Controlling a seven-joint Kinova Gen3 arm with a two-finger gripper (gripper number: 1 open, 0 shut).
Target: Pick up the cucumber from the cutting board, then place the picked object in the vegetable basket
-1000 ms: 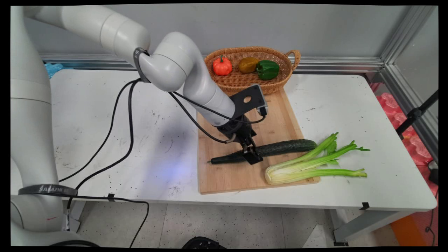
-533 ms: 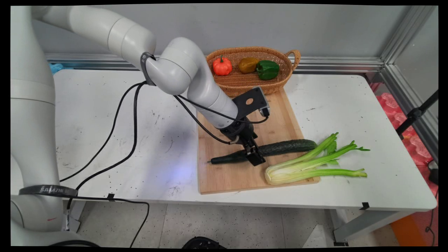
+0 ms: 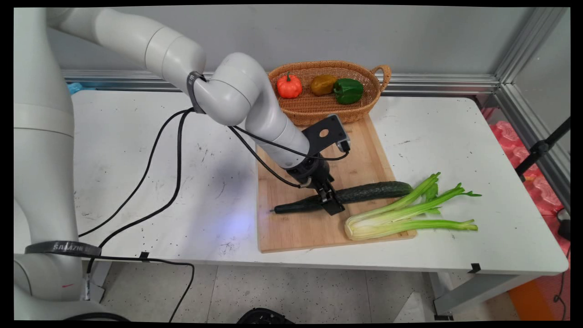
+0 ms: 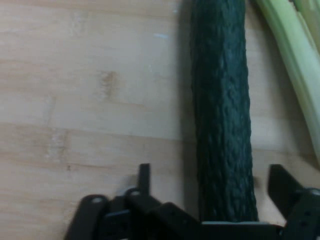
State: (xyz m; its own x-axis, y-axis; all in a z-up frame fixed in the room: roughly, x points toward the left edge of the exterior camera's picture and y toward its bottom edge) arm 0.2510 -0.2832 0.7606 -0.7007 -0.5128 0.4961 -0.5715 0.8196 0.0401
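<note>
the gripper [image 3: 329, 203] is down on the cucumber [image 3: 364, 192], which lies flat on the wooden cutting board [image 3: 296, 232], and its jaws stand released, one finger on each side of the dark green body rather than pressed against it. in the hand view the cucumber [image 4: 222, 115] runs straight up the picture from between the jaws, so its long axis lies square across the line that joins the two fingers; one finger [image 4: 144, 175] shows clear of the skin with bare board between them, and the other finger [image 4: 282, 187] also stands off the skin with a sliver of board showing. the cucumber sits nearer that second finger than the first, so it is not centred in the opening. from the main view the jaws straddle it at a point toward its thin stem end, with the longer and thicker part reaching away beyond the fingers toward the celery [image 3: 405, 214]. the celery [image 4: 295, 60] lies just outside the second finger, close alongside the cucumber and roughly parallel to it, not between the jaws. behind the gripper, well apart, a wicker basket [image 3: 373, 91] stands at the far end of the board with a small orange pumpkin [image 3: 289, 86], a brownish pepper [image 3: 323, 84] and a green pepper [image 3: 349, 90] in it.
</note>
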